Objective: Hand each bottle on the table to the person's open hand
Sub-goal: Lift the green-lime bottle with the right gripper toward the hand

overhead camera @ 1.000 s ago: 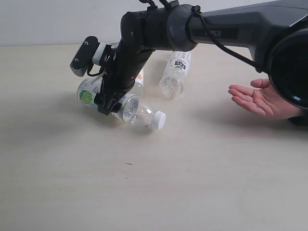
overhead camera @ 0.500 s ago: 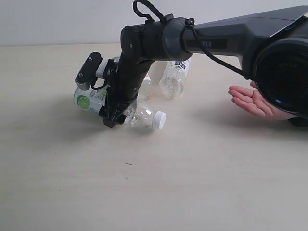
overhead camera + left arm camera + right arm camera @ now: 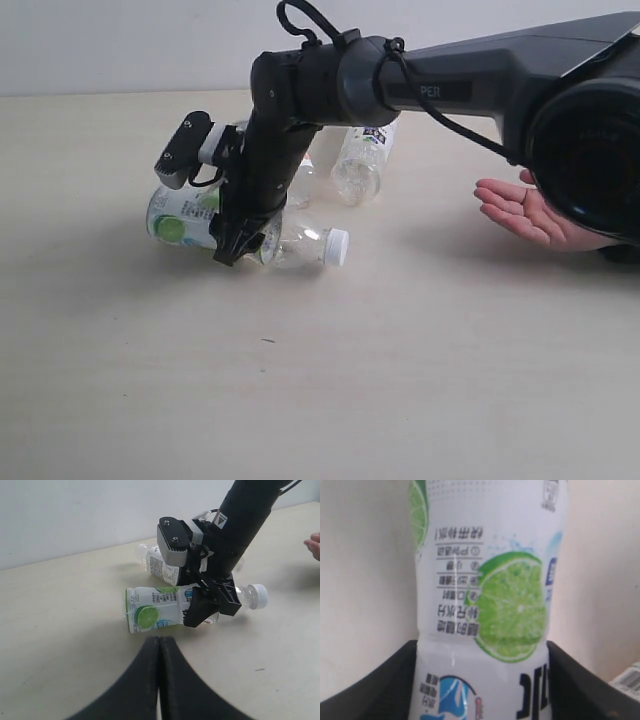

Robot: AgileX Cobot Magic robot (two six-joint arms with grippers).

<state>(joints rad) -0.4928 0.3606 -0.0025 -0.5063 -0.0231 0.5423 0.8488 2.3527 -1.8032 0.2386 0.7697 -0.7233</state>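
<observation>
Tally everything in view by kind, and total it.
Bottles: 3 (lime-label bottle, half-hidden bottle, white-label bottle)
Open hand: 1
Tools: 2 (right tool, left tool)
Total: 6; more may be hidden.

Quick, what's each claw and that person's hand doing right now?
Left gripper: shut, holding nothing.
Right gripper: closed on the lime-labelled bottle lying on the table.
Person's hand: open, palm up, empty.

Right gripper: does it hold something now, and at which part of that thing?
The right gripper grips the lime-labelled bottle at its labelled middle, one finger on each side; the bottle lies on the table.
</observation>
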